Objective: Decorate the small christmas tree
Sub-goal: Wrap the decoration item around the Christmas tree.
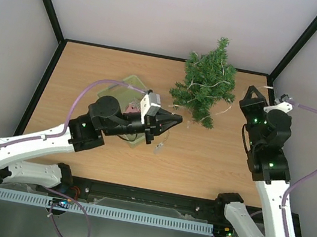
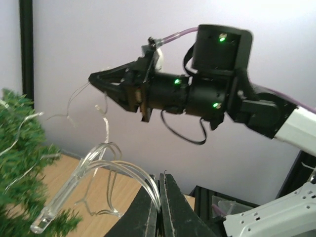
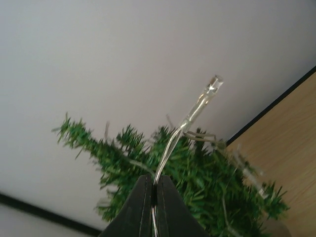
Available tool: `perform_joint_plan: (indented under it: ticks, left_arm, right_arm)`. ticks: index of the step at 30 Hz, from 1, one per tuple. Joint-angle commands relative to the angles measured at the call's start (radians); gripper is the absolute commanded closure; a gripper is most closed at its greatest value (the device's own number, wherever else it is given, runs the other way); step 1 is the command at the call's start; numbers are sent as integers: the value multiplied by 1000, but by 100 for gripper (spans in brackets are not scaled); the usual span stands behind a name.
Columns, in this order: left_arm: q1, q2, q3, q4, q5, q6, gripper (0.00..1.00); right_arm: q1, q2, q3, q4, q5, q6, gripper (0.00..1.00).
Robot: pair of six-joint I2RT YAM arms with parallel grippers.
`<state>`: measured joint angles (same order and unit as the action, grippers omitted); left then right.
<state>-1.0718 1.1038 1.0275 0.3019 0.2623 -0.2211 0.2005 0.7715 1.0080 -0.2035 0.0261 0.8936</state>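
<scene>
Left gripper (image 2: pixel 159 183) clamped on light string (image 2: pixel 61 195) | right gripper (image 3: pixel 153 183) clamped on it too | small christmas tree (image 1: pixel 205 84) between

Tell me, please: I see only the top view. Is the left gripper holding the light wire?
Observer: Yes. In the left wrist view the left gripper is shut on a loop of clear wire.
Operator: And the right gripper?
Observer: The right wrist view shows the right gripper shut on wire too, with one bulb sticking up past its tip.
Operator: What is behind that bulb?
Observer: In that view the white wall fills the space behind the bulb.
</scene>
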Motion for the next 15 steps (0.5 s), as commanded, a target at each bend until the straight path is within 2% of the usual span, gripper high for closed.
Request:
perform_joint_plan:
  ticks: [1,4,12,15]
  left_arm:
    - [37,-67,-61,-50,-44,-23,97]
    - [67,-103,-97,-69,-50,-40,98]
    - [169,-212,-161,-169,-85,-61,97]
    - [226,-239,-165,-210,-76,-61,97]
  right_arm:
    - [-4,-17,25,-99,-214,-18,98]
    - [-3,-31,-27,-103,-316,7,98]
    - [-3,-113,-211,-63,-463,-10,98]
    - [-3,-139,-314,5,-517,5,98]
